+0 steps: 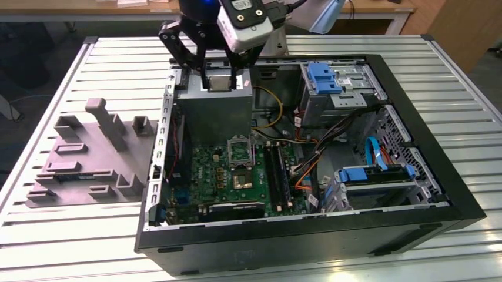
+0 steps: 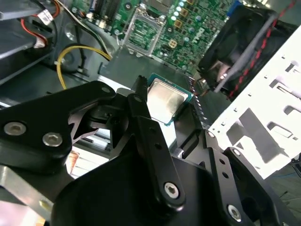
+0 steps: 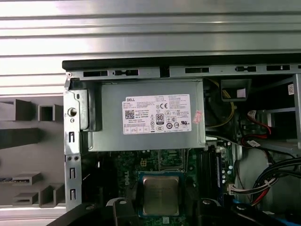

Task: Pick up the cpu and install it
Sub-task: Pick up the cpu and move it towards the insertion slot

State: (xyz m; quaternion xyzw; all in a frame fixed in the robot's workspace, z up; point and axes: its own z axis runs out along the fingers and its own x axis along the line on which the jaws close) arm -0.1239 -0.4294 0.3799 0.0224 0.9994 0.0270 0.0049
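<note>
The cpu, a small square chip with a pale metal top and green edge, hangs between the fingers of my gripper, which is shut on it. It floats above the grey power supply box at the back of the open computer case. In both wrist views the cpu sits between the black fingers. The silver socket frame lies on the green motherboard, below the chip and closer to the case front.
The black case wall rings the motherboard. Blue drive cages and loose cables fill the exterior view's right half of the case. A grey parts fixture stands on the slatted table at the exterior view's left.
</note>
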